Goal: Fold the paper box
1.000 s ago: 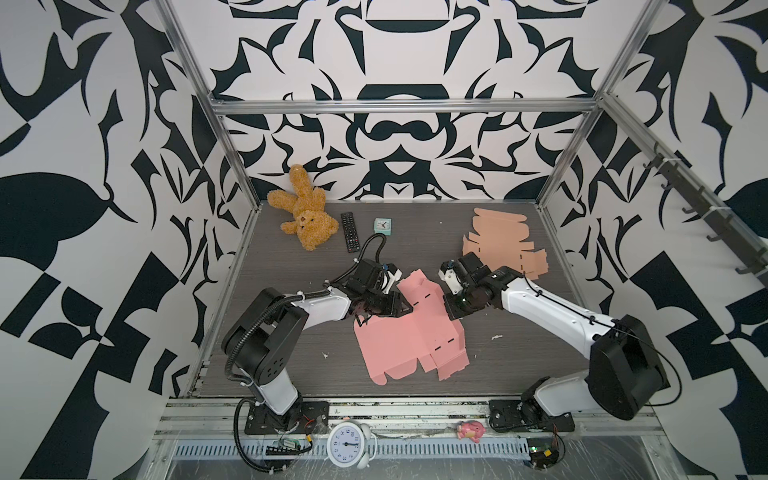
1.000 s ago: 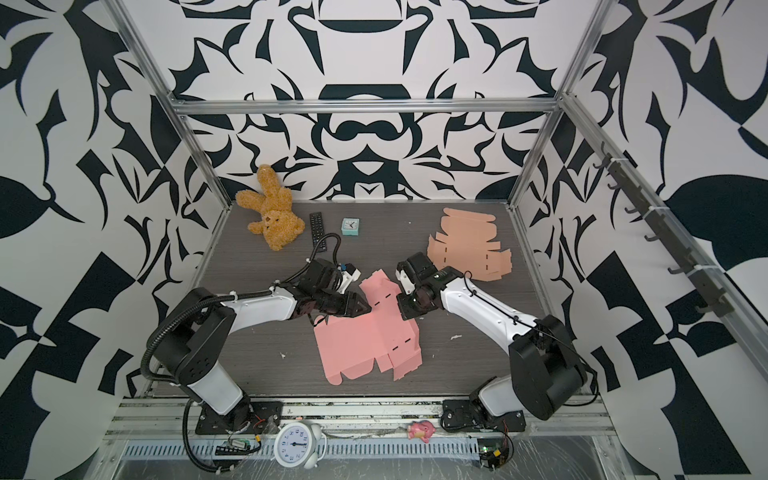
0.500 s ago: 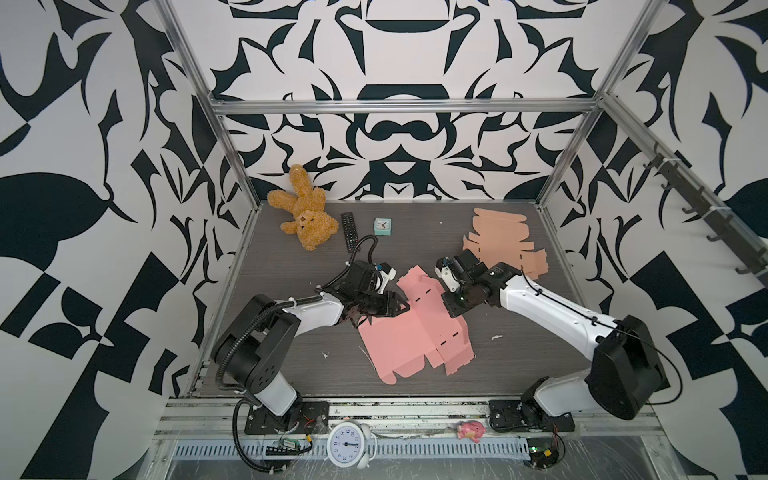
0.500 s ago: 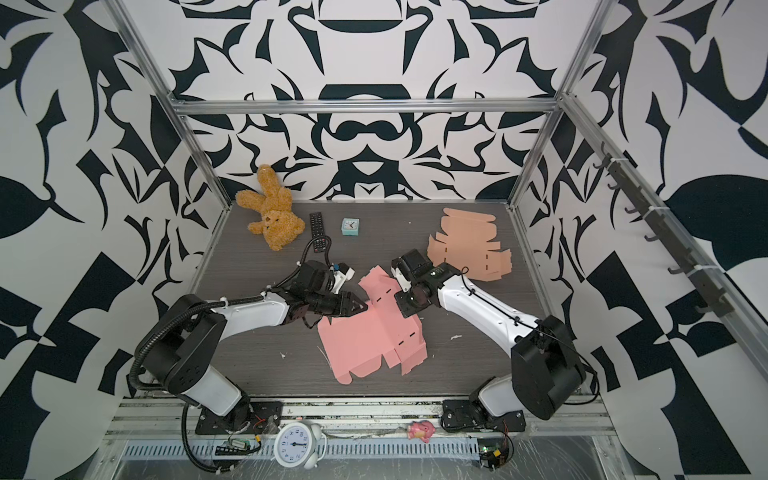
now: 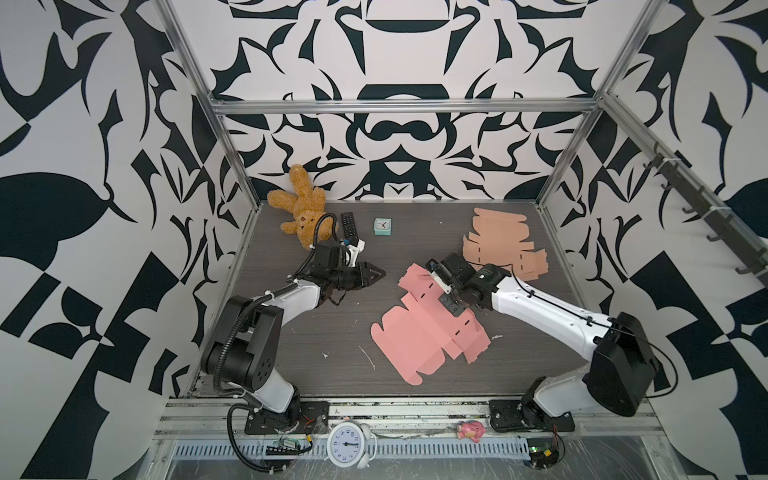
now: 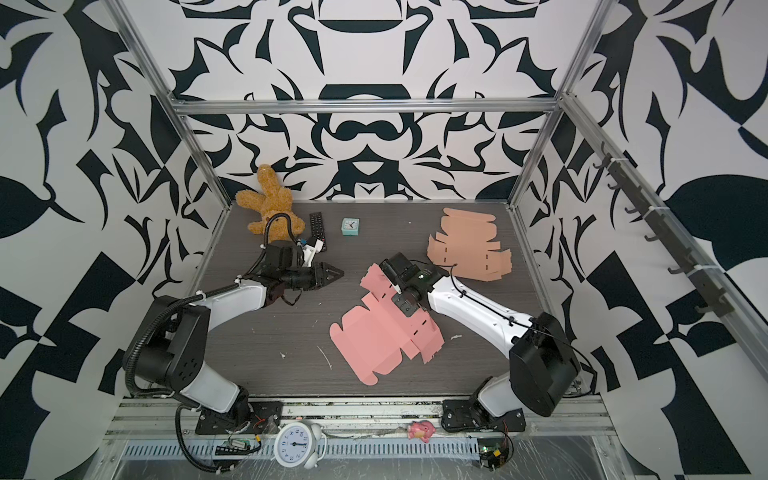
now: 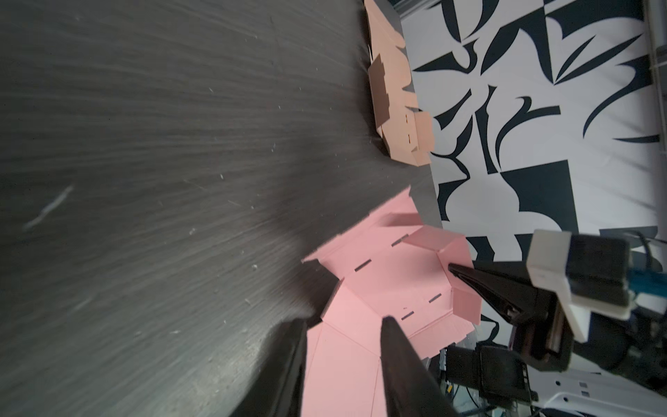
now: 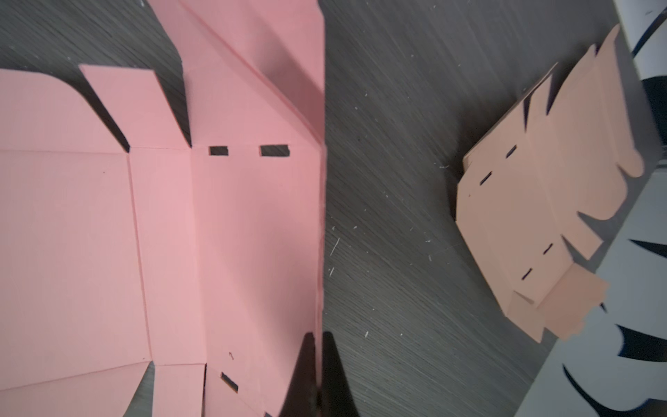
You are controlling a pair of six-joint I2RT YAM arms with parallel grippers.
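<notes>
The pink paper box [image 5: 419, 332] lies unfolded on the dark table [image 5: 332, 324], right of the middle in both top views, with its flaps spread out. The right gripper [image 5: 451, 303] is clamped on one long edge of it. The right wrist view shows the two black fingers [image 8: 306, 368] pinched together with the pink edge between them. That edge seems to be raised a little off the table, though the blur makes this hard to judge.

The left gripper [image 5: 374, 272] hangs over bare table just to the left of the box's back end, jaws apart and holding nothing (pink card shows through the gap in its own wrist view).

Tan sheets [image 5: 498, 241] lie at the back right. A teddy bear [image 5: 301, 212], a remote [image 5: 349, 224] and a small clock [image 5: 382, 226] sit along the back.
</notes>
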